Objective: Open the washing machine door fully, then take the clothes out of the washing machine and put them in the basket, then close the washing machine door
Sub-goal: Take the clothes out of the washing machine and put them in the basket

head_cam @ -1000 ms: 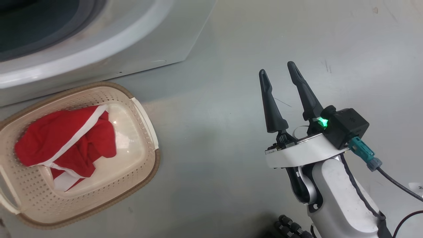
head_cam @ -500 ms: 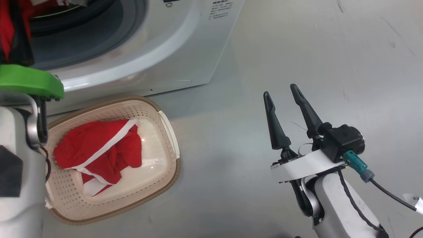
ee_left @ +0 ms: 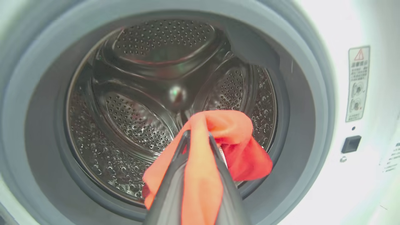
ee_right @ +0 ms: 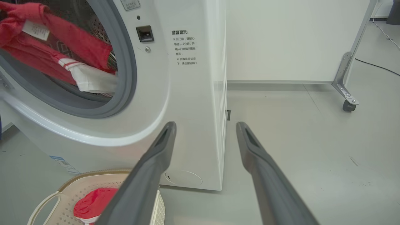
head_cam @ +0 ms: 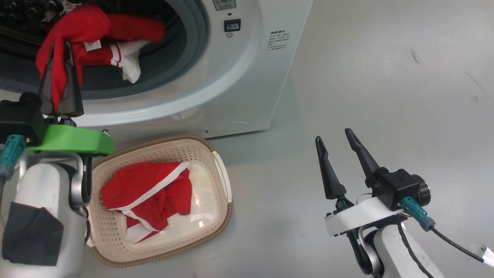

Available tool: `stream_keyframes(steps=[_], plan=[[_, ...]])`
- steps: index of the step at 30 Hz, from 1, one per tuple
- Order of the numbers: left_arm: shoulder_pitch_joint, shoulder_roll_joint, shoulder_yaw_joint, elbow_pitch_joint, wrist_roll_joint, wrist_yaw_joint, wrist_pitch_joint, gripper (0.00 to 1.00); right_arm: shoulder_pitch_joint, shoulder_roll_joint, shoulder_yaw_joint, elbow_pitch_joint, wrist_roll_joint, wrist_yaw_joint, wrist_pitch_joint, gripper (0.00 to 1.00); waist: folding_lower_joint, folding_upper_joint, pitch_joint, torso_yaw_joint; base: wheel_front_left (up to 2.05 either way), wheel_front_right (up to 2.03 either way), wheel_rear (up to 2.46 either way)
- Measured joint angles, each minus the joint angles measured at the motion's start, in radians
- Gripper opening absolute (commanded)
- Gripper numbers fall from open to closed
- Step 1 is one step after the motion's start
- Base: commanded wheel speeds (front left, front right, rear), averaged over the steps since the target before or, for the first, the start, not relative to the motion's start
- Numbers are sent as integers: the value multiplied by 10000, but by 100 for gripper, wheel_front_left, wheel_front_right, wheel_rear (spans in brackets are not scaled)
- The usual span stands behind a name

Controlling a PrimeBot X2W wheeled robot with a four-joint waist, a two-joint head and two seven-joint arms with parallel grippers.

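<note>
Pinching a red garment (head_cam: 77,27) beyond the basket (head_cam: 170,141), left gripper (head_cam: 59,50) should lift clear and release squarely over it; right gripper (head_cam: 333,134) open.

We find the drum (ee_left: 137,125) perforated polished steel, its door seal (ee_left: 40,131) matt grey rubber, the washing machine (head_cam: 247,92) casing glossy white. The clothes (head_cam: 150,195) are soft red cloth; the basket (head_cam: 154,154) perforated cream plastic. The floor (head_cam: 366,77) is smooth, scuffed.
</note>
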Motion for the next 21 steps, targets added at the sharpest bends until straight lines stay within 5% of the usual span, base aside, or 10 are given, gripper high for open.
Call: stream_keyframes(steps=[21], plan=[[1081, -19, -90, -2359, 587, 265, -182, 0, 834, 6, -263, 73, -92, 236, 0, 100, -1, 0, -1577, 569, 0, 0, 0]])
